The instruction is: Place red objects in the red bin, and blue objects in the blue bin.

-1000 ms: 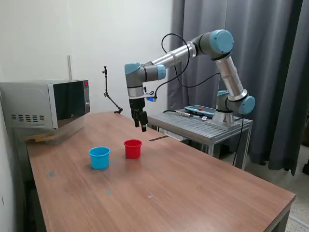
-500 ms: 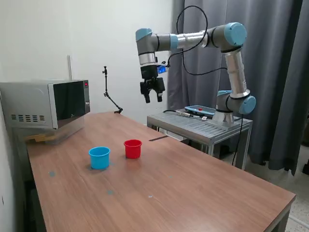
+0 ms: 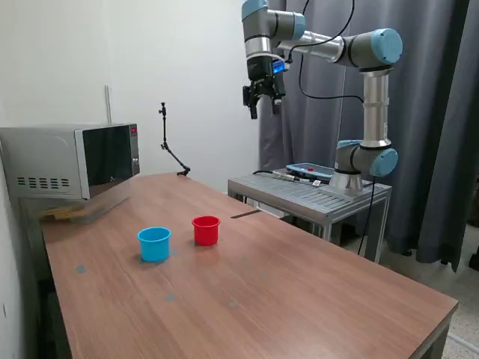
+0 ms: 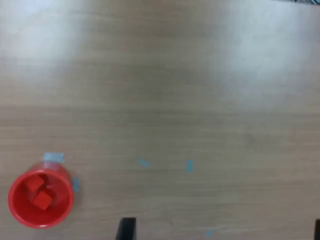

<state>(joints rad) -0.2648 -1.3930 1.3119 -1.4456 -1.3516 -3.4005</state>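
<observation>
Fingers (image 3: 263, 110) apart and empty, high above the tabletop (image 3: 299, 284); both red cubes (image 4: 39, 192) sit in the red cup (image 3: 206, 230), blue cup (image 3: 154, 244) just beside it, contents unseen, so best confirm the blue cubes before stopping.

A long wooden table (image 3: 299, 284) with a brown grain top carries everything here. Toward the exterior view's left, a red cup (image 3: 206, 229) and a light-blue cup (image 3: 154, 244) stand upright on it, near each other but apart, the blue one further to the exterior view's left. A grey microwave (image 3: 71, 161) sits at the far corner, raised on something pale beneath it. A thin black stand (image 3: 171, 149) rises at the far edge. A few small pale blue tape marks (image 4: 190, 165) dot the wood, one (image 4: 53, 157) just beside the red cup
</observation>
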